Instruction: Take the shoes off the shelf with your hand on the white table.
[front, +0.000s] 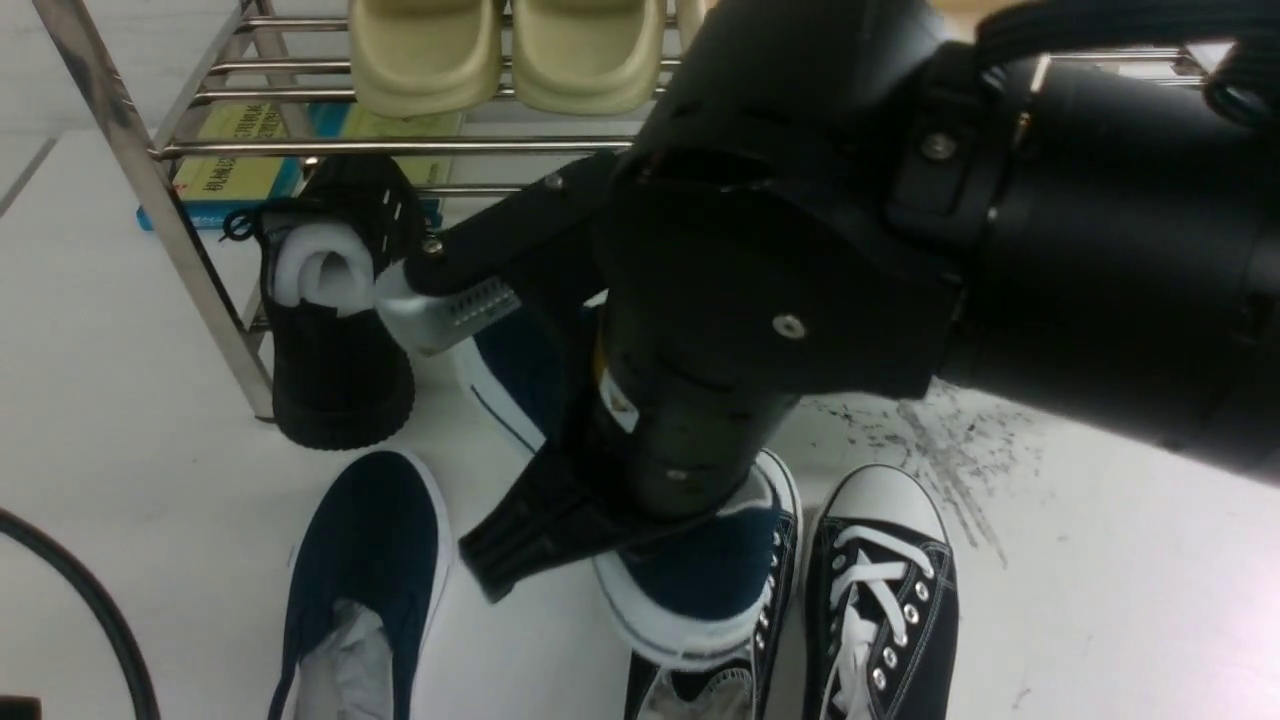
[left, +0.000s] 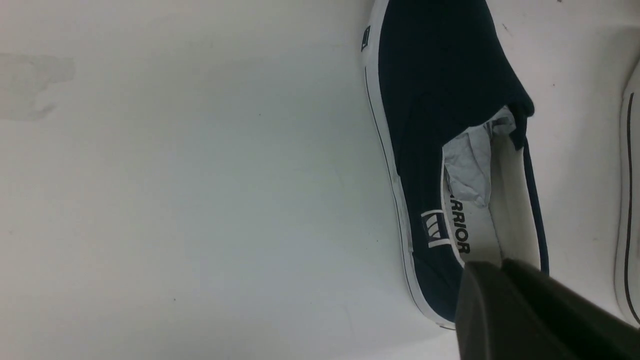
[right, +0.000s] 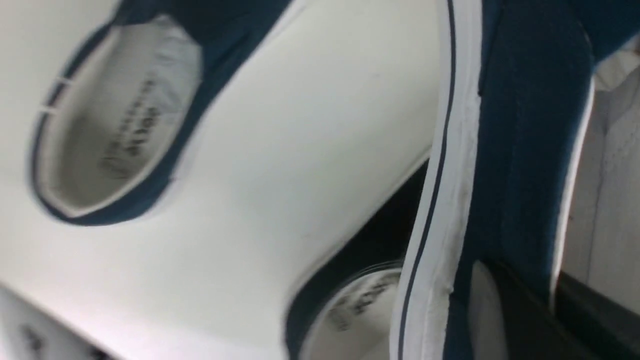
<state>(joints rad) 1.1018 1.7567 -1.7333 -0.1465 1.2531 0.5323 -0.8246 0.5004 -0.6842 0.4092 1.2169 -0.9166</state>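
One navy shoe (front: 365, 570) lies flat on the white table (front: 120, 450) at the front left. In the left wrist view my left gripper (left: 500, 266) hangs over the heel of that shoe (left: 435, 100), fingers together with nothing seen between them. My right arm (front: 900, 250) fills the front view. The right gripper (right: 525, 292) is shut on the side wall of the second navy shoe (right: 525, 150), one finger outside and one inside. That shoe (front: 690, 590) is tilted, heel over a lace-up sneaker; whether they touch I cannot tell. The steel shelf (front: 150, 170) stands at the back left.
Two black lace-up sneakers with white toe caps (front: 880, 590) stand at the front middle. An all-black sneaker (front: 335, 330) stands at the shelf's foot. Cream slippers (front: 425, 55) sit on the upper bars, books (front: 240, 165) behind. Dark scuff marks (front: 950, 440) lie to the right.
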